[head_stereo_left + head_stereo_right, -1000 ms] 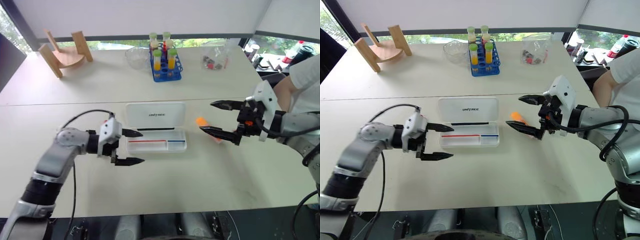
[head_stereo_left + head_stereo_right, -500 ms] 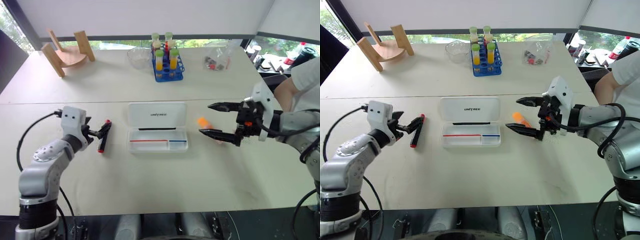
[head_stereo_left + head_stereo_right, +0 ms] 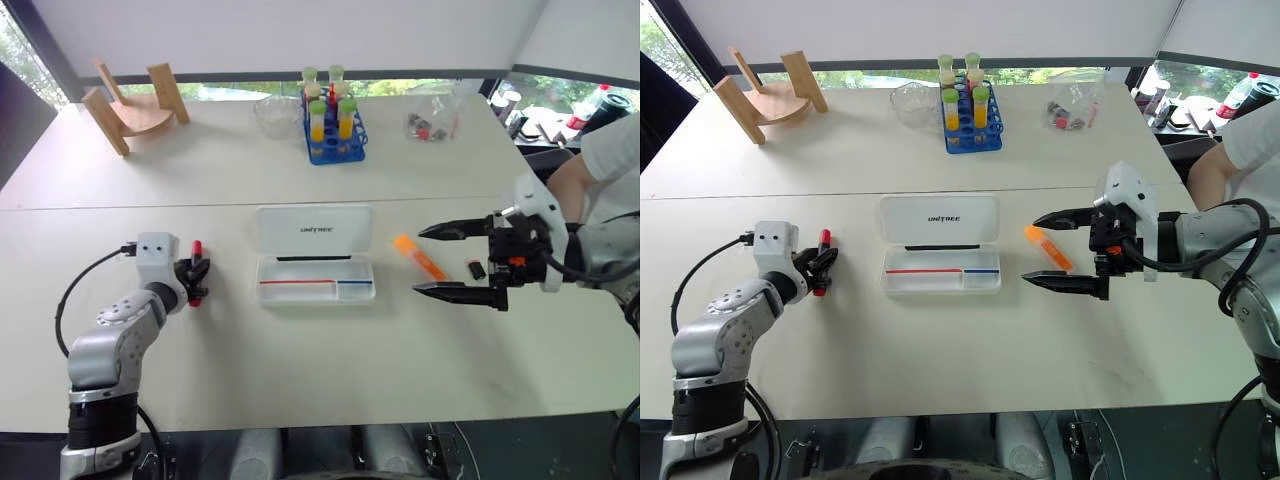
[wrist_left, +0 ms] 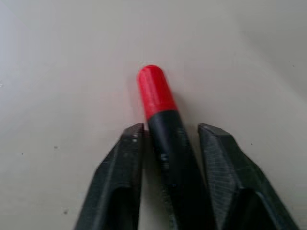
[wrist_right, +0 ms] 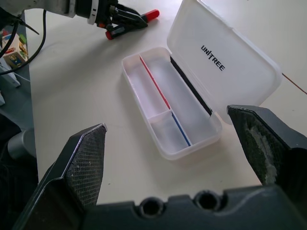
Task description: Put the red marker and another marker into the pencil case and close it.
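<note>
Right wrist view: pencil case (image 5: 165,103) lid-open.

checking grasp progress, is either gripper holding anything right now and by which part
The left gripper has its fingers around the red marker's black section on the table; a firm grip cannot be told. The right gripper is open and holds nothing.

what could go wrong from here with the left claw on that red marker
The left claw straddles the red marker near one end, with a gap beside one finger, so the marker could tilt or slip when lifted. The pencil case tray is narrow and lies off to the side; a tilted marker could catch its rim.
</note>
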### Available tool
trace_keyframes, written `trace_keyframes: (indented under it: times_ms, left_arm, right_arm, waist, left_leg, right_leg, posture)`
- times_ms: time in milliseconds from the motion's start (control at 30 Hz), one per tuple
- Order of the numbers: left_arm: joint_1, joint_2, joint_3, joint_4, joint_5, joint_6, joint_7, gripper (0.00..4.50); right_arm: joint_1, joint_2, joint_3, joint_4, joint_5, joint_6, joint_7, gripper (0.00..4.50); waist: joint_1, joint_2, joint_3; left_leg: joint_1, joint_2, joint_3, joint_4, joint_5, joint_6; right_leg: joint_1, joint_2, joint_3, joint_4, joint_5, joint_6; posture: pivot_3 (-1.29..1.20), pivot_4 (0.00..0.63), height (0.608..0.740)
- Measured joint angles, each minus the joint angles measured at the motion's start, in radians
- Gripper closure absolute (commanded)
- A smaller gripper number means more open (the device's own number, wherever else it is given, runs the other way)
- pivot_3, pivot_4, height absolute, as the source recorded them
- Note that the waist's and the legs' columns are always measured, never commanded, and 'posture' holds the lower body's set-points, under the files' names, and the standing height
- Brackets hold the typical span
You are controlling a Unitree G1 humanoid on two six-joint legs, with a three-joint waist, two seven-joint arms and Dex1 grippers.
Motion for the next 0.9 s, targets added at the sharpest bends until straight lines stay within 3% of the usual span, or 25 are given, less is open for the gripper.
trace_keyframes:
  times_ms: [100, 200, 400, 467, 567, 700, 867, 900]
  left_arm:
    - [0.012, 0.023, 0.002, -0.015, -0.011, 0.008, -0.028, 4.21]
    - [0.009, 0.071, 0.002, -0.059, -0.087, -0.013, -0.159, 4.21]
    - [-0.183, 0.369, -0.063, -0.144, -0.256, -0.158, -0.673, 4.21]
    - [-0.251, 0.403, -0.14, -0.117, -0.242, -0.228, -0.797, 4.21]
    - [-0.385, 0.381, -0.328, 0.032, -0.129, -0.403, -0.957, 4.21]
    - [-0.542, 0.254, -0.528, 0.325, 0.058, -0.64, -1.064, 4.21]
    - [-0.63, 0.121, -0.636, 0.648, 0.213, -0.862, -1.09, 4.21]
    - [-0.645, 0.103, -0.644, 0.7, 0.231, -0.886, -1.089, 3.41]
  right_arm:
    - [0.0, 0.0, 0.0, 0.0, -0.001, 0.0, -0.006, 0.0]
    - [-0.006, 0.001, 0.0, 0.0, -0.001, 0.0, -0.016, 0.0]
    - [-0.012, 0.002, 0.0, 0.001, -0.001, 0.0, -0.029, 0.0]
    - [-0.013, 0.002, -0.002, 0.002, -0.002, 0.0, -0.035, 0.0]
    - [-0.01, 0.001, -0.012, -0.002, -0.002, 0.0, -0.045, 0.0]
    - [0.017, 0.002, -0.04, -0.031, 0.001, 0.011, -0.074, 0.0]
    - [0.07, 0.003, -0.09, -0.09, 0.031, 0.048, -0.121, 0.0]
    - [0.08, 0.004, -0.102, -0.102, 0.037, 0.056, -0.132, 0.0]
  waist:
    - [-0.004, 0.0, 0.0]
    - [-0.002, -0.001, 0.001]
    - [0.001, -0.001, 0.002]
    - [-0.001, 0.0, 0.001]
    - [0.001, 0.0, 0.002]
    - [0.001, -0.001, 0.002]
    - [-0.003, -0.001, 0.002]
    - [-0.002, -0.001, 0.002]
  left_leg:
    - [0.0, 0.0, 0.0, 0.0, 0.0, 0.0]
    - [-0.001, 0.0, 0.0, 0.0, 0.001, -0.001]
    - [-0.001, -0.001, 0.001, 0.0, 0.001, -0.002]
    - [-0.001, -0.001, 0.001, -0.001, 0.001, -0.002]
    - [-0.001, -0.001, 0.001, -0.001, 0.001, -0.002]
    - [-0.002, -0.002, 0.001, 0.0, 0.001, -0.001]
    - [-0.004, -0.001, 0.0, -0.001, 0.0, 0.001]
    - [-0.004, -0.001, 0.0, -0.001, 0.0, 0.001]
  right_leg:
    - [-0.001, 0.0, 0.0, 0.0, 0.0, 0.0]
    - [-0.001, 0.001, 0.0, 0.0, 0.0, 0.0]
    - [0.0, -0.001, -0.001, -0.001, 0.0, -0.001]
    - [0.0, -0.001, -0.001, -0.002, 0.0, 0.0]
    - [0.0, 0.0, -0.001, -0.002, 0.0, 0.0]
    - [-0.001, 0.001, -0.001, -0.002, 0.0, 0.0]
    - [-0.004, 0.002, 0.0, -0.002, 0.0, 0.0]
    - [-0.004, 0.002, 0.0, -0.001, 0.0, 0.0]
  posture:
    - [0.0, 0.15, 0.74]
    - [0.0, 0.15, 0.74]
    - [0.0, 0.15, 0.74]
    - [0.0, 0.15, 0.74]
    - [0.0, 0.15, 0.74]
    - [0.0, 0.15, 0.74]
    - [0.0, 0.15, 0.74]
    - [0.0, 0.15, 0.74]
